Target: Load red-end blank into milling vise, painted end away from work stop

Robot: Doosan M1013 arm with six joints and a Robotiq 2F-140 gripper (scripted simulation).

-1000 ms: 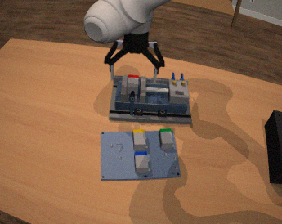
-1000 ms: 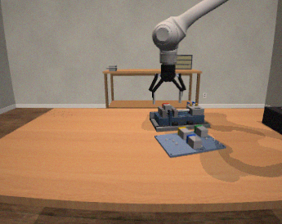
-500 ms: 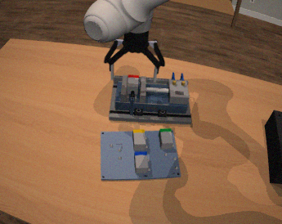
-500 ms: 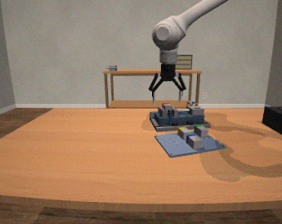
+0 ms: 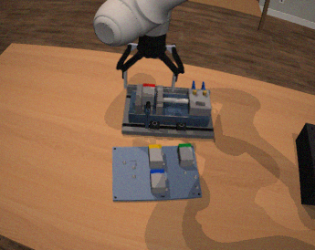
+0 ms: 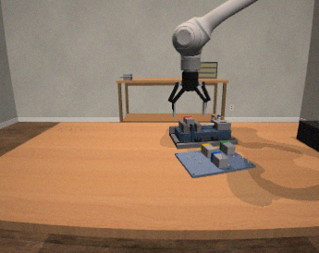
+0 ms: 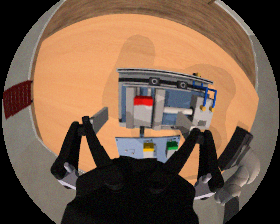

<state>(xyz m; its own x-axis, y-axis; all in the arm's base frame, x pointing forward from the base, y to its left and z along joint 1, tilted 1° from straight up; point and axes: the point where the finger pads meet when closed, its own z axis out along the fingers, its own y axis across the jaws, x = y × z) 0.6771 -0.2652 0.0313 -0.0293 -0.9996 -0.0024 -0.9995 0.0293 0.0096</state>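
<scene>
The blank with the red end (image 5: 147,93) (image 6: 189,120) (image 7: 144,110) lies in the milling vise (image 5: 173,129) (image 6: 184,138) (image 7: 181,100), against the left end block without hoses. Its red end points away from the infeed plate (image 5: 127,182) (image 6: 193,161) (image 7: 128,146). The block with blue hoses (image 5: 199,101) is at the right end. My gripper (image 5: 150,79) (image 6: 189,111) (image 7: 142,115) hangs above the vise, over the red-ended blank, fully open and empty. The fingers are clear of the blank.
Three other blanks lie on the infeed plate: yellow-ended (image 5: 155,155) (image 6: 207,149), green-ended (image 5: 185,155) (image 6: 226,146), blue-ended (image 5: 159,182) (image 6: 218,159). A black box (image 5: 311,164) (image 6: 313,136) stands at the table's right edge.
</scene>
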